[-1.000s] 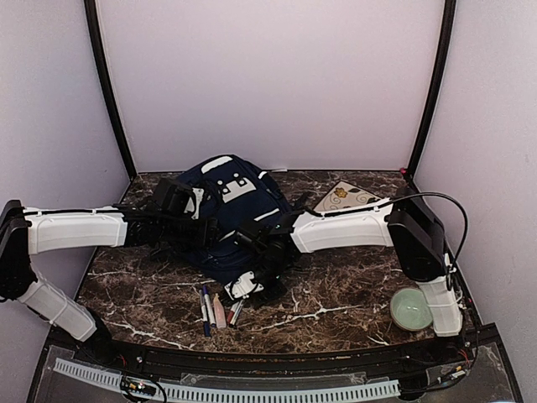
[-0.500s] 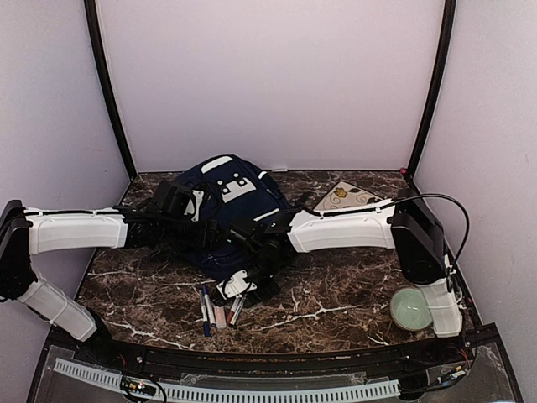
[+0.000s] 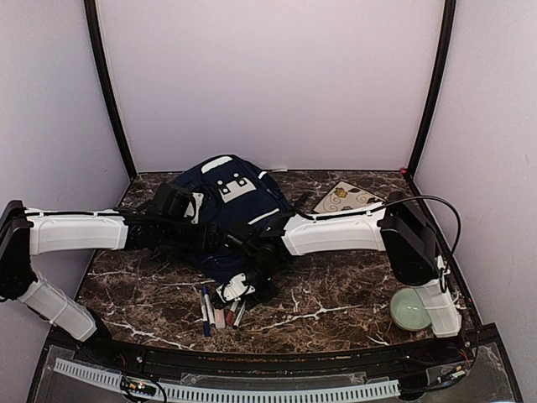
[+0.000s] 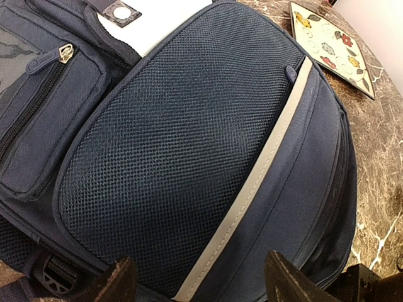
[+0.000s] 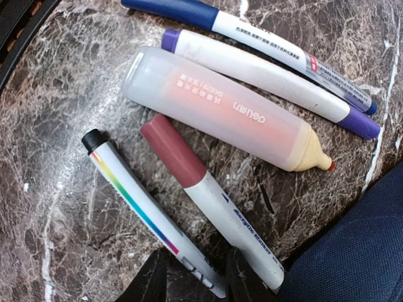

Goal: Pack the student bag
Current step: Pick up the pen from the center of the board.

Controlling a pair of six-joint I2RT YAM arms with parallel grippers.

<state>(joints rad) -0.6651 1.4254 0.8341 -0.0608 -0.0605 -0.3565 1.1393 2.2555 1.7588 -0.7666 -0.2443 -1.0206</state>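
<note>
The navy student bag (image 3: 233, 206) lies at the back middle of the marble table. My left gripper (image 4: 204, 283) hovers open over its mesh pocket (image 4: 170, 157), one finger on each side of the grey trim line. In front of the bag lie several markers (image 3: 216, 309). My right gripper (image 5: 196, 283) is low over them. Its fingers (image 5: 151, 280) stand narrowly apart on either side of the near end of a white pen with a rainbow stripe (image 5: 135, 198), which still lies on the table. A maroon-capped marker (image 5: 208, 195) lies just right of it.
Beyond these lie a pink glue stick (image 5: 220, 110), a purple-capped marker (image 5: 264, 75) and a blue marker (image 5: 252, 38). A flowered plate (image 3: 346, 197) sits at the back right. A green bowl (image 3: 411, 309) stands by the right arm's base.
My right gripper has moved left and towards the front edge, down onto the markers, and its jaws have narrowed slightly. The left arm has not moved.
</note>
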